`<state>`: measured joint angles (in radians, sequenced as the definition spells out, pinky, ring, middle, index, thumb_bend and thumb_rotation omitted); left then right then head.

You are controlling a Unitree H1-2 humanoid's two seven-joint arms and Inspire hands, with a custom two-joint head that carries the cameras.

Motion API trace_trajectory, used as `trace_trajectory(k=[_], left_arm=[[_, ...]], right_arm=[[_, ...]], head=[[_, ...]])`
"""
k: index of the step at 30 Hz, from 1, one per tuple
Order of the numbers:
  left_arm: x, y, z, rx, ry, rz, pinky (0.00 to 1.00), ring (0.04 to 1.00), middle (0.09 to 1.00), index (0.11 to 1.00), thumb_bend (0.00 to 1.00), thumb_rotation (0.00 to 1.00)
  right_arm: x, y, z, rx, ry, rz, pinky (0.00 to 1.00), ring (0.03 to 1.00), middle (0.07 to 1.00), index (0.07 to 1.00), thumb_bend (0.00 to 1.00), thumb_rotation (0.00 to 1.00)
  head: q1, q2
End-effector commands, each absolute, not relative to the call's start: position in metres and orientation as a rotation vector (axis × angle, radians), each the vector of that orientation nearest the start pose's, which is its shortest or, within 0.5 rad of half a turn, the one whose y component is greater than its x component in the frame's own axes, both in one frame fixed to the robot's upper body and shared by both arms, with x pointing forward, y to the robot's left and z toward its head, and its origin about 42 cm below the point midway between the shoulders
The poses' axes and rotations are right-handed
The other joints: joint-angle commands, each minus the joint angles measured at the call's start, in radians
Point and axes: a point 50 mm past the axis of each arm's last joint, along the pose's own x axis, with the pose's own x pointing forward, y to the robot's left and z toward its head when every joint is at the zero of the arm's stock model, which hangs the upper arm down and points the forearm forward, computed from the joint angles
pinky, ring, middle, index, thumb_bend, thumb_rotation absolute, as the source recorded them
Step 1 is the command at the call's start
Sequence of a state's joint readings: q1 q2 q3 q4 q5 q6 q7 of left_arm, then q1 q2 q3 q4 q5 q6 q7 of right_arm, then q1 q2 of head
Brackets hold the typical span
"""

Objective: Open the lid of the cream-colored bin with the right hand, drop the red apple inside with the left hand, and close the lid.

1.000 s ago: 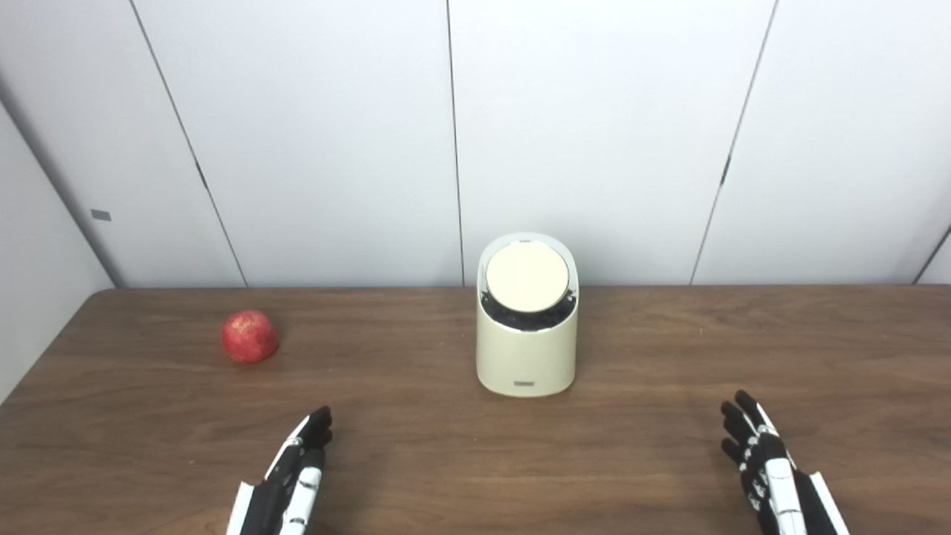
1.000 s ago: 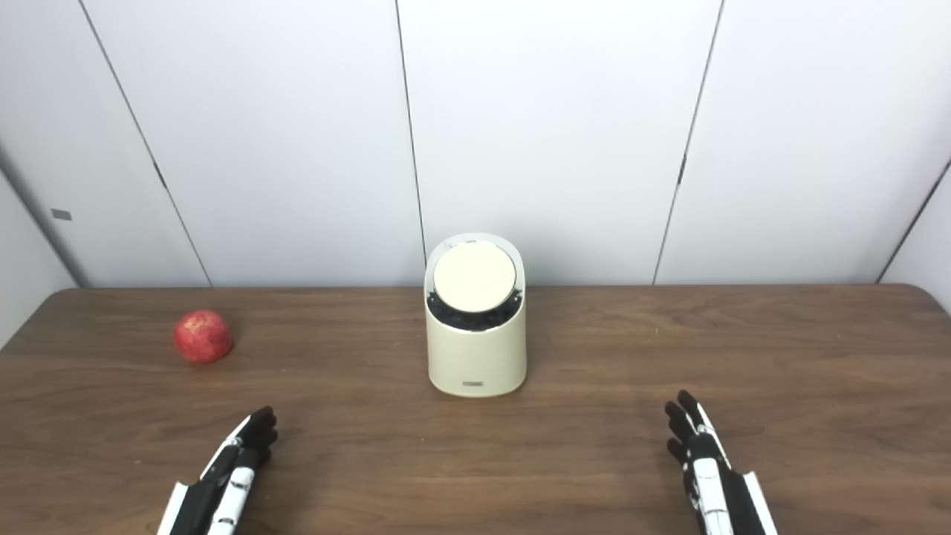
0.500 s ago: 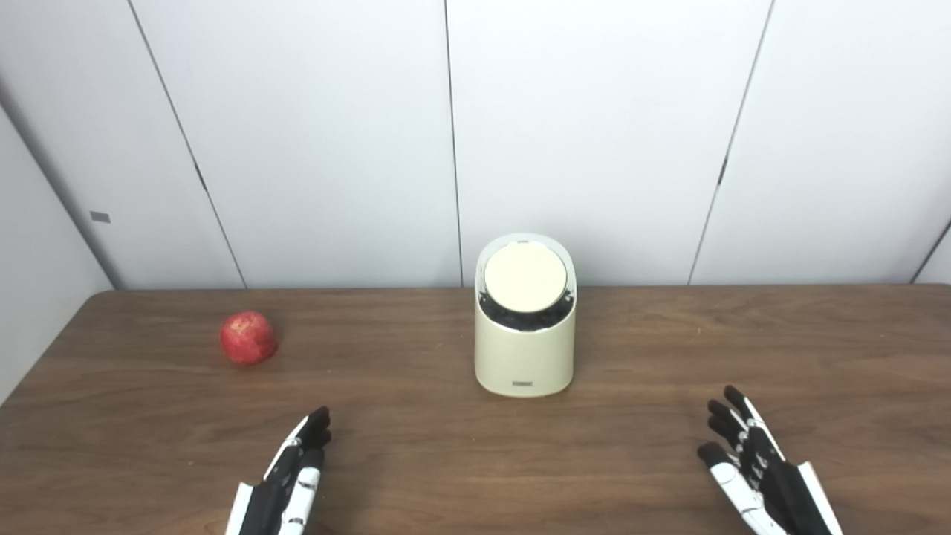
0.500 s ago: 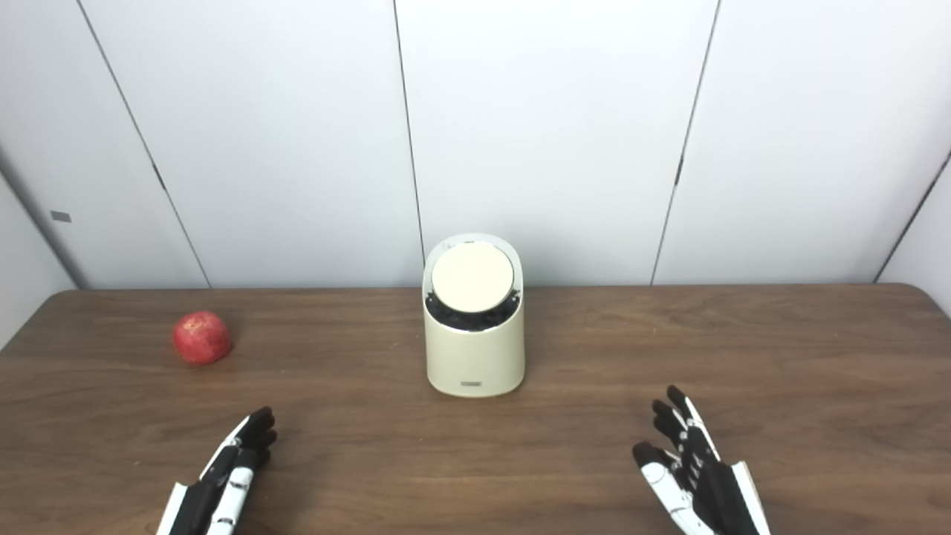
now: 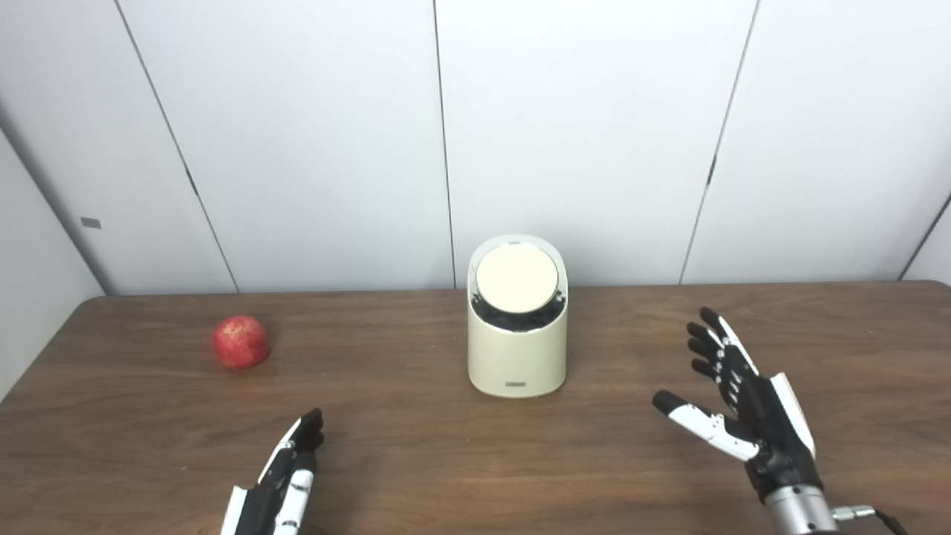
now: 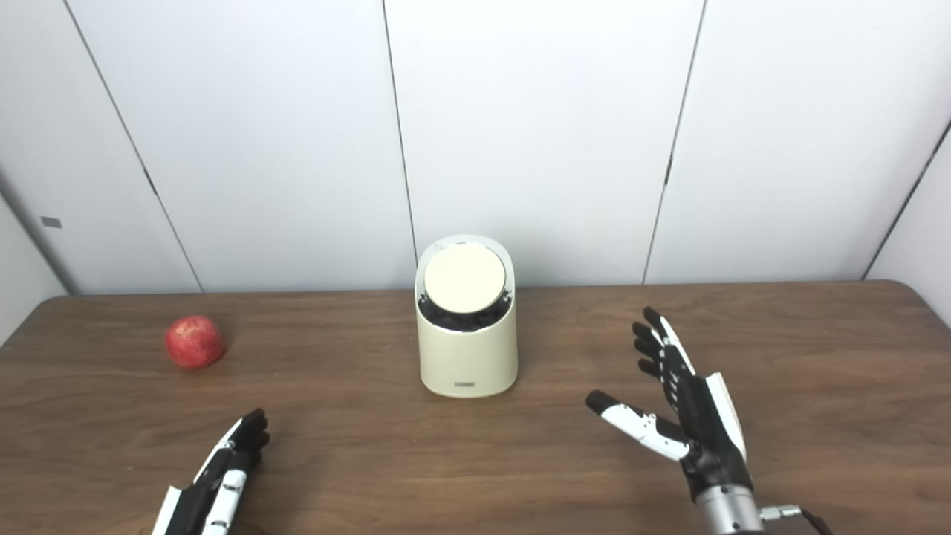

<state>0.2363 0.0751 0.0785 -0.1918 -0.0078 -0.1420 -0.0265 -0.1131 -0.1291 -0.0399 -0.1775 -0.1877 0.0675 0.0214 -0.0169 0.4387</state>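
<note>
A cream-colored bin [image 5: 516, 338] with its round lid [image 5: 516, 278] closed stands mid-table [image 5: 416, 446], a red apple [image 5: 240, 342] well off to its left, while the right hand [image 5: 743, 394] hovers empty with fingers spread and the left hand [image 5: 286, 483] lies low, fingers straight, holding nothing.

The table [image 5: 416, 446] is showing dark wood grain with a soft satin sheen. The bin [image 5: 517, 357] is looking like smooth cream plastic, its lid [image 5: 516, 278] matt. The apple [image 5: 240, 342] is showing speckled red skin. The right hand [image 5: 743, 401] is showing glossy black-and-white plastic and a metal wrist.
</note>
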Motion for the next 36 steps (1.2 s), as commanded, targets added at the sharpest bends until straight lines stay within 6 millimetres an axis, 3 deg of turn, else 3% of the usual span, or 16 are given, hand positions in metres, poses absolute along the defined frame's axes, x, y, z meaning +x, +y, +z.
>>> trace_trajectory(k=[1, 5, 13, 21, 36], left_arm=[[0.179, 0.262, 0.081, 0.080, -0.024, 0.095, 0.98, 0.934, 0.939, 0.944, 0.29, 0.80], [0.178, 0.262, 0.082, 0.089, -0.022, 0.094, 0.97, 0.930, 0.935, 0.939, 0.30, 0.80], [0.178, 0.261, 0.083, 0.079, -0.019, 0.092, 0.99, 0.941, 0.943, 0.947, 0.29, 0.81], [0.175, 0.259, 0.085, 0.101, -0.016, 0.094, 0.97, 0.924, 0.932, 0.941, 0.29, 0.82], [0.174, 0.258, 0.085, 0.100, -0.022, 0.092, 0.93, 0.919, 0.934, 0.944, 0.28, 0.80]], right_arm=[[0.329, -0.246, 0.198, -0.324, -0.331, -0.024, 0.87, 0.898, 0.907, 0.937, 0.92, 0.47], [0.345, -0.238, 0.210, -0.358, -0.340, -0.036, 0.86, 0.900, 0.911, 0.944, 0.97, 0.50], [0.376, -0.213, 0.238, -0.399, -0.370, -0.023, 0.84, 0.892, 0.906, 0.946, 0.95, 0.50], [0.404, -0.186, 0.261, -0.420, -0.403, 0.011, 0.83, 0.889, 0.887, 0.918, 0.95, 0.42], [0.441, -0.141, 0.277, -0.486, -0.410, 0.071, 0.80, 0.889, 0.895, 0.920, 0.90, 0.34]], head=[[-0.003, 0.003], [-0.007, 0.006], [-0.006, 0.011], [0.002, 0.019], [0.004, 0.024]])
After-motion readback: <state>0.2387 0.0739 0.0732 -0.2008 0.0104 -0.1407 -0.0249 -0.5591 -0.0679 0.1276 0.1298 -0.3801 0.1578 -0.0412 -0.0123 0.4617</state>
